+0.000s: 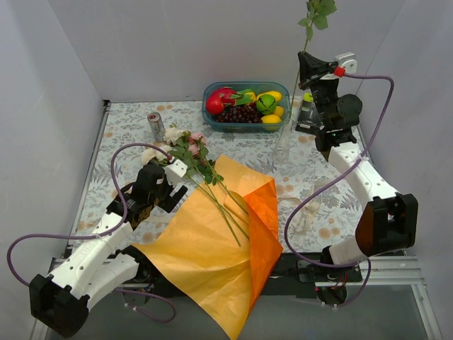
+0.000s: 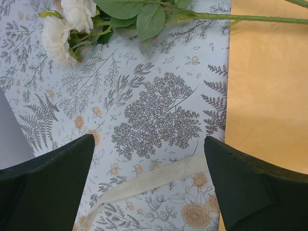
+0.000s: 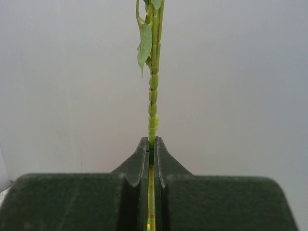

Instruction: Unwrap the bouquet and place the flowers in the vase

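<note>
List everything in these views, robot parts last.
orange wrapping paper: one, spread open, near centre
pink and cream roses on green stems: several, across the paper's far-left edge
leafy green stem: one, raised at back right
clear narrow glass vase: one, right of centre
blue tub of fruit: one, back centre
silver drink can: one, back left
cream ribbon: at least one strip, right of the paper
left hand: open, low beside the roses
right hand: shut on the leafy stem

white walls (image 1: 177,42), floral tablecloth (image 1: 127,131)
</note>
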Tool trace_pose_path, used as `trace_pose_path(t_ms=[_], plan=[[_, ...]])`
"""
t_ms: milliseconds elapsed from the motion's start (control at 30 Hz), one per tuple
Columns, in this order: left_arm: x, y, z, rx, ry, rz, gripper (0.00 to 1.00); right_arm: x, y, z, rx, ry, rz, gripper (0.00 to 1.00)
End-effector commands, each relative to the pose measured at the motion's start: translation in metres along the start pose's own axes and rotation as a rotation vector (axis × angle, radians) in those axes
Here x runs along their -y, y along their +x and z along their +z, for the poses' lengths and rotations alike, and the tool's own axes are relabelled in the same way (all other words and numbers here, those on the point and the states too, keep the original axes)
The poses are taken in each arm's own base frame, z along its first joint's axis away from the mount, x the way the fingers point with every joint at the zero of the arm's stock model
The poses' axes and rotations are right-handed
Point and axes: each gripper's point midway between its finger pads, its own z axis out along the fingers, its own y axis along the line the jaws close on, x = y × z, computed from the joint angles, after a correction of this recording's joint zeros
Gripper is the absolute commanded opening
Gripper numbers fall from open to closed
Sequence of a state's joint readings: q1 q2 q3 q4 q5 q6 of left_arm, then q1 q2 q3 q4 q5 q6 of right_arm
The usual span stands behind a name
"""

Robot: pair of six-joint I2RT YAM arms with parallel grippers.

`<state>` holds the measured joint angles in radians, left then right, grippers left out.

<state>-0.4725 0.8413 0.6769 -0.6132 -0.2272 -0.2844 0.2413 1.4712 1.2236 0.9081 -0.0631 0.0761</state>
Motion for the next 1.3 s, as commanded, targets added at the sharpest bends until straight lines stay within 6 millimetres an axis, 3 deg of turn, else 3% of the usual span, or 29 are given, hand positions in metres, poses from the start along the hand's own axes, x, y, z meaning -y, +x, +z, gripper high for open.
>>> trace_pose_path(t_ms=[0, 833, 967, 1100, 1267], plan=[[-0.002, -0.004, 0.001, 0.027, -0.011, -0.006, 0.98, -0.004, -0.040, 0.000, 0.089, -0.015, 0.001, 0.01], [-0.007, -0.008, -0.001, 0.048, -0.036, 0.004, 0.98, 0.002, 0.033, -0.052, 0.019, 0.042, 0.068, 0.01], [-0.006, -0.005, -0.001, 0.045, -0.036, 0.003, 0.98, 0.002, 0.011, -0.046, 0.064, 0.039, 0.053, 0.01], [-0.004, -0.003, 0.002, 0.043, -0.030, 0.000, 0.98, -0.002, -0.032, -0.035, 0.143, 0.019, 0.027, 0.01], [-0.001, -0.002, 0.003, 0.040, -0.021, -0.008, 0.98, -0.004, -0.068, -0.024, 0.202, 0.000, 0.006, 0.01]])
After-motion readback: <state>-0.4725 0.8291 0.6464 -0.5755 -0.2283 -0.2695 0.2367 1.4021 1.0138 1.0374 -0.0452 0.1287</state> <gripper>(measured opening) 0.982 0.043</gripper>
